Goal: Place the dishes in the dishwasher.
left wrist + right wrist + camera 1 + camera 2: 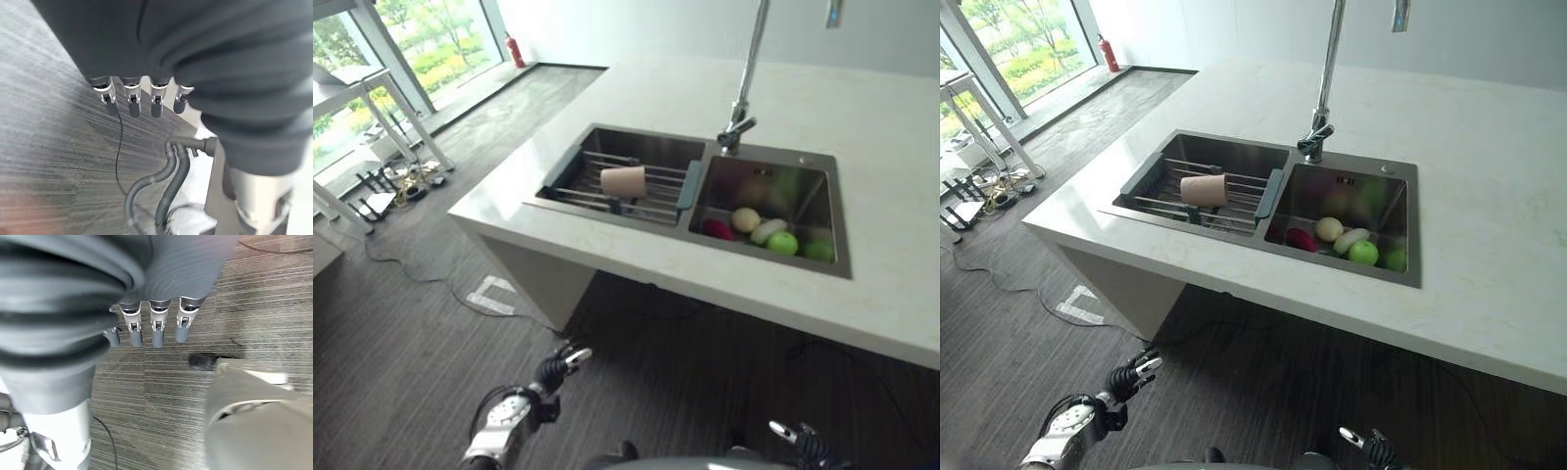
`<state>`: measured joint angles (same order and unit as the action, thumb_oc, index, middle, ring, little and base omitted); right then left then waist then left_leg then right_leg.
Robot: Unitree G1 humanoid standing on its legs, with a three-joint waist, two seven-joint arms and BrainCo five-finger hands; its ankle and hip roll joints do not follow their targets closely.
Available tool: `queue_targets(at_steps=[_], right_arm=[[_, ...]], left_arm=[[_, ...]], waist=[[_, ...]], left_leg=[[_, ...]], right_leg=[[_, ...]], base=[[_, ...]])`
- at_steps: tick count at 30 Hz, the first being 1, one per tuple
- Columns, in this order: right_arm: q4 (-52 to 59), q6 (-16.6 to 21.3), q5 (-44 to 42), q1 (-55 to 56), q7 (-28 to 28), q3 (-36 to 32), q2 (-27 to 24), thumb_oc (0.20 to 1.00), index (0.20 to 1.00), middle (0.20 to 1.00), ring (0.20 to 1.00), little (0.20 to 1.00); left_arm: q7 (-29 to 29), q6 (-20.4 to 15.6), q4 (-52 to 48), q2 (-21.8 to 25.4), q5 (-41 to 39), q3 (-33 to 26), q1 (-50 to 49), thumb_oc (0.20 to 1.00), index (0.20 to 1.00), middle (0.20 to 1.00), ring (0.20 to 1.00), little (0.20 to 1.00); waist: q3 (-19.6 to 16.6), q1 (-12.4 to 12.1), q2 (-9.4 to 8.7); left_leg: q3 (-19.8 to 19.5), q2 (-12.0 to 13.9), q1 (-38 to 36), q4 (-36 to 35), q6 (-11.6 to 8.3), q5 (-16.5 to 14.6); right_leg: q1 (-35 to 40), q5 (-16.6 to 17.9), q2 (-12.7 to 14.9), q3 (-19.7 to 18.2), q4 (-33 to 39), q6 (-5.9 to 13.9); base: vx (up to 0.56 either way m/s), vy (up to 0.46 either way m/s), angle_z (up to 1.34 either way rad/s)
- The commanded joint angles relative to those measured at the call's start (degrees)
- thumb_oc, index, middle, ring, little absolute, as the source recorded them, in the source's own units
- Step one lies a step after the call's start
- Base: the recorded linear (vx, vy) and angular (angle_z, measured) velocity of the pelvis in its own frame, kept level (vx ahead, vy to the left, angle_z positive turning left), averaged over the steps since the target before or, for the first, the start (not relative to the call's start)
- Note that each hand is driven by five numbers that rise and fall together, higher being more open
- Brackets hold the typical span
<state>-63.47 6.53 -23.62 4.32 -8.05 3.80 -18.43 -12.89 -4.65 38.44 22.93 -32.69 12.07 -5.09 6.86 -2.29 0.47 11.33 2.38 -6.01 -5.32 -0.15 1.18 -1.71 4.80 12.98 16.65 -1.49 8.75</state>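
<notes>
The cup (pixel 624 181) you are after is a pale beige tumbler, smooth and tapered, lying on its side on a wire rack (pixel 607 186) of thin steel bars with grey-blue end pieces. That rack spans the left basin of a brushed-steel double sink (pixel 1400 279) set into a white, glossy stone counter (pixel 862 127). In the right basin you have round fruit — a green apple (pixel 782 242), a pale yellow one (pixel 745 219), something dark red (pixel 716 230). A tall chrome faucet (pixel 741 98) rises behind the divider between the basins. Both hands hang low, well apart from the counter, over grey ribbed carpet (pixel 401 323): the left hand (pixel 563 364) and the right hand (pixel 795 437) each show straight, relaxed fingers (pixel 133 100) holding nothing. By the window to the left stands a white-legged table (pixel 372 117) with cables on the floor beneath it.
</notes>
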Motion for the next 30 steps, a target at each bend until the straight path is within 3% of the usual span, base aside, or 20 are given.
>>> queue_targets(at_steps=[1,6,11,12,14,17,18,19,21,24,25,27,30], right_arm=[[-0.61,0.03,0.35,-2.25,0.82,-1.31,-0.77,1.000,1.000,1.000,1.000,1.000],[-0.62,-0.56,-0.78,-2.03,1.89,-1.95,-0.61,1.000,1.000,1.000,1.000,1.000],[0.41,-1.63,-2.48,-2.24,2.12,-1.18,-0.58,1.000,1.000,1.000,1.000,1.000],[0.70,-2.05,-2.03,-2.91,2.31,0.00,-0.45,1.000,1.000,1.000,1.000,1.000],[0.53,-2.80,-1.69,-3.13,2.46,0.79,-0.67,1.000,1.000,1.000,1.000,1.000],[-0.75,-4.00,-1.00,-3.06,3.22,1.47,-0.91,1.000,1.000,1.000,1.000,1.000],[-1.61,-4.46,-0.92,-3.72,3.67,2.27,-1.39,1.000,1.000,1.000,1.000,1.000],[-1.83,-4.93,-0.42,-4.03,4.18,2.49,-1.64,1.000,1.000,1.000,1.000,1.000],[-2.61,-5.66,-2.66,-4.14,5.72,2.44,-2.31,1.000,1.000,1.000,1.000,1.000],[-3.62,-5.91,-1.73,-4.24,4.95,1.50,-2.77,1.000,1.000,1.000,1.000,1.000],[-4.21,-5.53,-0.17,-3.83,4.88,0.70,-2.65,1.000,1.000,1.000,1.000,1.000],[-4.75,-5.77,-2.01,-3.85,5.43,0.57,-2.64,1.000,1.000,1.000,1.000,1.000],[-5.15,-5.96,-5.33,-3.18,5.07,-1.05,-2.43,1.000,1.000,1.000,1.000,1.000]], left_arm=[[0.75,-2.35,-1.26,1.08,-3.70,-4.88,3.36,1.000,1.000,1.000,1.000,1.000],[-0.08,-2.51,-1.17,0.95,-3.75,-6.38,3.03,1.000,1.000,1.000,1.000,1.000],[1.73,-3.61,-1.92,0.31,-4.67,-5.62,3.45,1.000,1.000,1.000,1.000,1.000],[2.77,-3.95,-1.58,0.25,-6.51,-6.08,5.16,1.000,1.000,1.000,1.000,1.000],[3.18,-3.63,-1.77,0.29,-6.61,-7.42,6.36,1.000,1.000,1.000,1.000,1.000],[3.67,-4.80,-0.25,-0.37,-8.04,-7.09,7.53,1.000,1.000,1.000,1.000,1.000],[3.82,-5.81,0.30,-1.30,-8.37,-7.04,7.60,1.000,1.000,1.000,1.000,1.000],[4.50,-6.20,0.45,-2.13,-8.02,-6.71,7.58,1.000,1.000,1.000,1.000,1.000],[5.07,-7.01,1.16,-3.39,-6.81,-5.93,7.93,1.000,1.000,1.000,1.000,1.000],[4.83,-7.40,0.88,-3.66,-7.14,-6.36,7.96,1.000,1.000,1.000,1.000,1.000],[4.81,-7.70,0.45,-3.61,-7.56,-6.48,7.62,1.000,1.000,1.000,1.000,1.000],[4.76,-8.24,-0.30,-3.82,-8.36,-6.50,6.72,1.000,1.000,1.000,1.000,1.000],[3.63,-8.38,-0.78,-4.30,-6.74,-6.77,5.98,1.000,1.000,1.000,1.000,1.000]], waist=[[0.24,-2.56,0.88],[-0.02,-2.67,0.86],[0.45,-2.23,0.73],[1.51,-1.47,0.26],[2.47,-1.48,-0.47],[2.51,-0.70,-1.32],[2.19,-1.15,-1.97],[2.09,-1.59,-2.63],[2.69,-2.53,-3.07],[3.54,-3.31,-2.68],[3.84,-3.85,-2.46],[4.12,-5.04,-2.42],[3.61,-5.31,-1.99]], left_leg=[[-0.56,-2.63,-1.19,1.45,2.16,-6.91],[-1.11,-3.54,-0.40,3.94,3.39,-7.98],[-2.59,-4.38,-0.05,4.37,4.50,-7.94],[-3.22,-4.77,-0.81,4.53,4.12,-8.52],[-4.29,-5.03,-1.07,7.70,3.91,-10.75],[-5.34,-4.90,-0.18,11.84,3.25,-11.68],[-4.83,-4.25,0.61,16.13,2.26,-13.31],[-4.70,-4.49,1.93,19.21,1.69,-13.93],[-5.91,-4.68,7.24,24.91,0.17,-11.81],[-6.37,-5.62,9.85,23.42,0.22,-10.46],[-5.39,-3.66,11.38,19.99,-0.84,-7.62],[-7.11,-1.32,12.70,16.06,-2.31,-4.03],[-6.23,2.14,11.50,11.62,-3.40,-1.42]], right_leg=[[0.29,-4.07,2.45,-1.05,-7.68,4.24],[-0.53,-4.64,2.52,-2.25,-12.99,3.89],[-4.47,-3.83,-0.67,-4.29,-21.12,3.32],[-7.84,-2.97,-3.76,-3.12,-22.24,3.03],[-8.81,-2.79,-2.77,-1.83,-20.96,2.87],[-7.02,-4.23,-5.06,-3.29,-16.72,1.27],[-4.32,-7.92,-5.85,-1.85,-13.39,-1.19],[-2.58,-8.38,-5.97,-1.54,-11.09,-1.91],[0.05,-8.73,-6.85,-2.36,-8.39,-2.99],[2.34,-9.10,-8.25,-4.26,-6.07,-3.23],[4.74,-9.21,-8.36,-4.08,-3.56,-3.00],[6.09,-9.26,-8.39,-4.50,-2.04,-2.83],[6.73,-9.93,-7.64,-2.75,-2.31,-2.41]], base=[[-0.01,0.042,-0.05],[-0.01,0.054,0.05],[0.02,-0.008,0.23],[0.10,-0.139,0.20],[0.14,-0.170,-0.04],[0.15,-0.143,0.37],[0.17,-0.111,0.66],[0.19,-0.116,0.60],[0.09,-0.027,0.05],[0.08,0.068,-0.03],[0.12,0.125,0.13],[0.11,0.133,0.19],[0.09,0.203,-0.17]])
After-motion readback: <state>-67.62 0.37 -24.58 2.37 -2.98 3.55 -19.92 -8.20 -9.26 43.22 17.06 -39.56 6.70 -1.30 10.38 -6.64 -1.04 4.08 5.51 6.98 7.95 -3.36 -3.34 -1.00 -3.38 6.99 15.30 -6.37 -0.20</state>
